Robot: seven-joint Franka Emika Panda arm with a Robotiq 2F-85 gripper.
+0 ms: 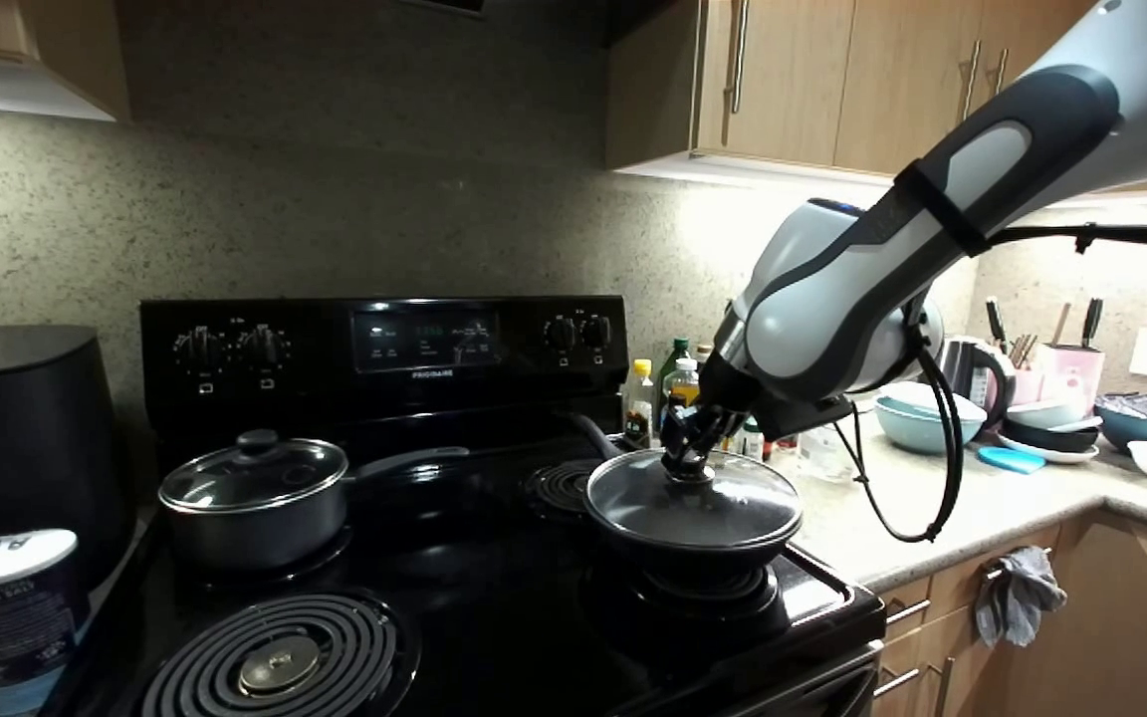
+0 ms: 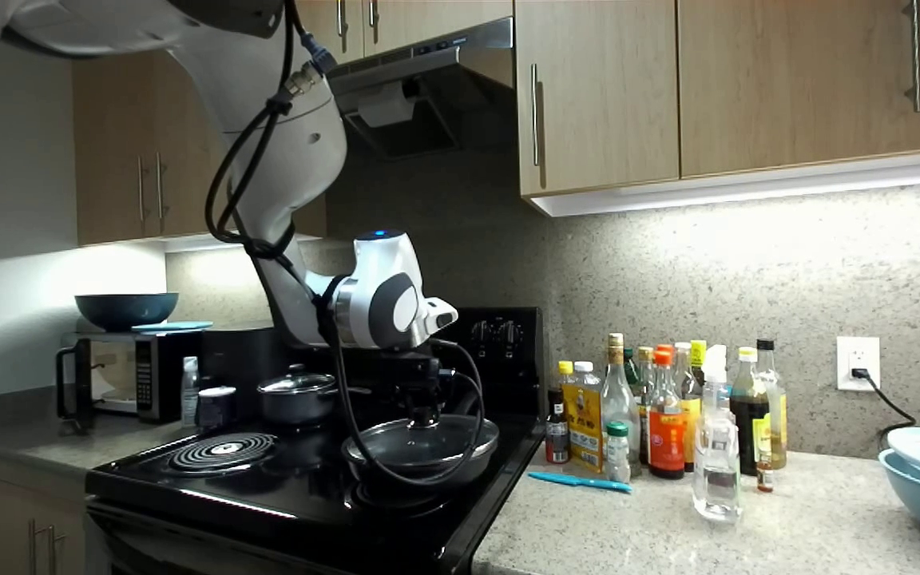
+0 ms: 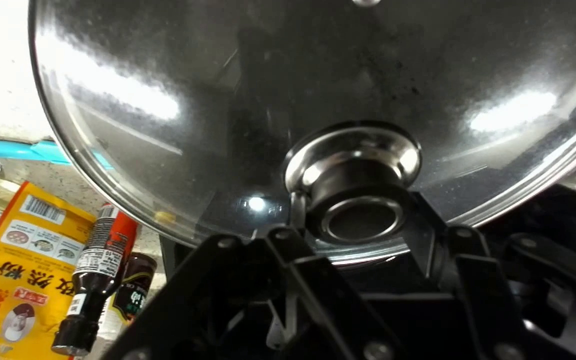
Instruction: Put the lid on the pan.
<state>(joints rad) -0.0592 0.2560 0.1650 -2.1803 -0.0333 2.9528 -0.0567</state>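
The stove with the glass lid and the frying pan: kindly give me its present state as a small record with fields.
Glass lid: over the frying pan, apparently resting on its rim
Gripper: closed around the lid's knob
Pan handle: toward the stove's back panel
Smaller pot: covered, on the stove
Likely remaining step: release the knob

White light (image 2: 755,192) under wooden cabinets (image 2: 600,96) brightens a speckled wall (image 2: 707,271) bearing an outlet (image 2: 858,352) with 1 plug (image 2: 860,373).

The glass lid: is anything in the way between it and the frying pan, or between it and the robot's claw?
Nothing visible. The gripper is closed on the knob of the glass lid, which appears to rest on the black frying pan with nothing showing between.
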